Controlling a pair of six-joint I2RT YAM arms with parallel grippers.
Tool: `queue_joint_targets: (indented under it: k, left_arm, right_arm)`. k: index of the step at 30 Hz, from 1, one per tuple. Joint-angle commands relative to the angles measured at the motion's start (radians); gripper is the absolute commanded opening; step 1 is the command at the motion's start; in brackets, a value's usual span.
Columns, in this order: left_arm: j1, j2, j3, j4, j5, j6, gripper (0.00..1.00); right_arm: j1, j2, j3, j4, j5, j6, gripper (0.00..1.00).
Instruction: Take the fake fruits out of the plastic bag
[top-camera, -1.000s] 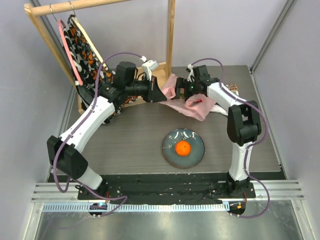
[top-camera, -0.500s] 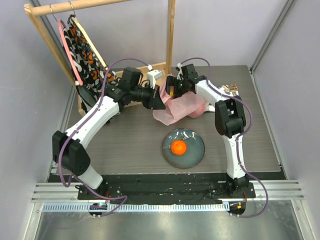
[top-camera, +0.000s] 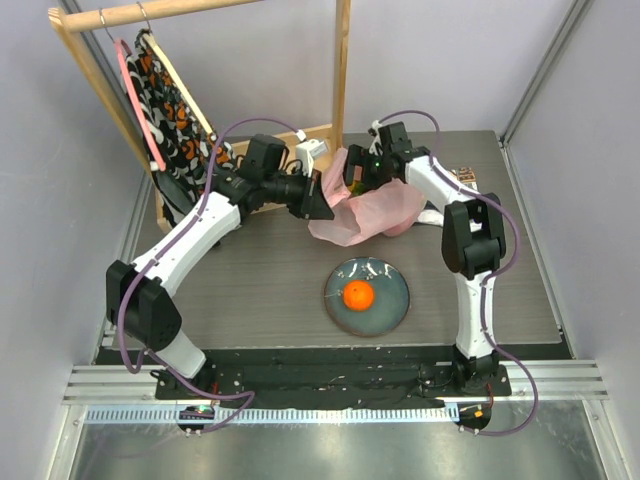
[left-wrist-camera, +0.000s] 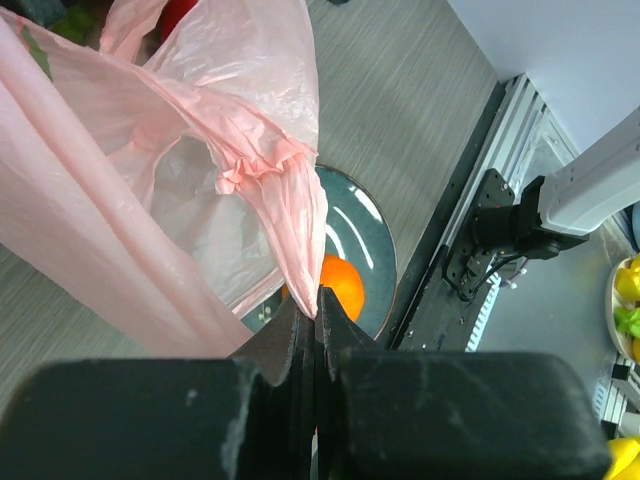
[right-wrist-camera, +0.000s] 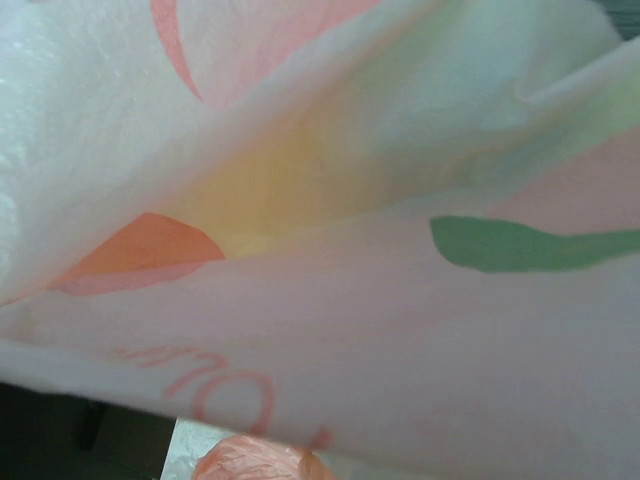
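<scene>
Noted 1 orange (top-camera: 359, 294) on plate (top-camera: 394, 312); other fake fruits (left-wrist-camera: 178, 12) prob. inside plastic bag (top-camera: 375, 215). Clamping bag edge w/ L gripper (left-wrist-camera: 316, 310); R gripper (top-camera: 357, 176) spread wide at mouth. Early stage.

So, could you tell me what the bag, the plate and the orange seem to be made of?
The bag looks like thin translucent pink plastic film, crinkled and gathered. The plate is probably glazed ceramic: glossy blue-grey with reflections. The orange is likely smooth plastic, uniformly bright, but small here.

L hand (left-wrist-camera: 316, 318) pinches pink bag (left-wrist-camera: 235, 120) over orange (left-wrist-camera: 345, 286).
</scene>
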Motion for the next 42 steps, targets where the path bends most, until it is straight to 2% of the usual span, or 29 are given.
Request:
queue_joint_targets:
  k: [1,7,17,19,22,23,27,31,34,37,42]
  left_arm:
    - [-0.007,-0.002,0.047,0.037,0.015,-0.038,0.00]
    - [-0.007,0.009,0.045,0.090,0.059,-0.090,0.00]
    - [-0.019,0.037,0.079,0.104,0.076,-0.107,0.00]
    - [-0.019,0.034,0.079,0.100,0.070,-0.098,0.00]
    - [-0.021,0.035,0.079,0.089,0.053,-0.089,0.00]
    - [-0.020,0.035,0.079,0.092,0.047,-0.088,0.00]
    - [-0.019,0.052,0.085,0.092,-0.002,-0.085,0.00]
    - [-0.016,0.083,0.134,0.089,-0.077,-0.065,0.00]
    - [-0.004,0.113,0.189,0.089,-0.129,-0.056,0.00]
    - [0.014,0.139,0.230,0.097,-0.154,-0.061,0.00]
    - [0.028,0.169,0.280,0.117,-0.171,-0.073,0.00]
  right_arm:
    - [-0.005,-0.075,-0.006,0.060,-0.005,0.046,1.00]
    - [-0.007,-0.057,0.022,0.063,0.032,0.069,1.00]
    - [0.039,0.097,0.148,0.085,0.088,0.069,1.00]
    - [0.041,0.103,0.140,0.082,0.104,0.066,0.96]
    - [0.041,0.092,0.121,0.082,0.116,0.040,0.83]
    - [0.036,0.089,0.118,0.083,0.113,0.018,0.72]
    - [0.021,0.053,0.131,0.083,0.062,-0.036,0.54]
    - [0.007,-0.068,0.100,0.039,-0.033,-0.090,0.44]
    - [0.003,-0.154,0.014,0.006,-0.065,-0.141,0.37]
    - [0.003,-0.303,-0.142,-0.009,-0.077,-0.176,0.34]
    - [0.003,-0.461,-0.314,-0.030,-0.074,-0.260,0.33]
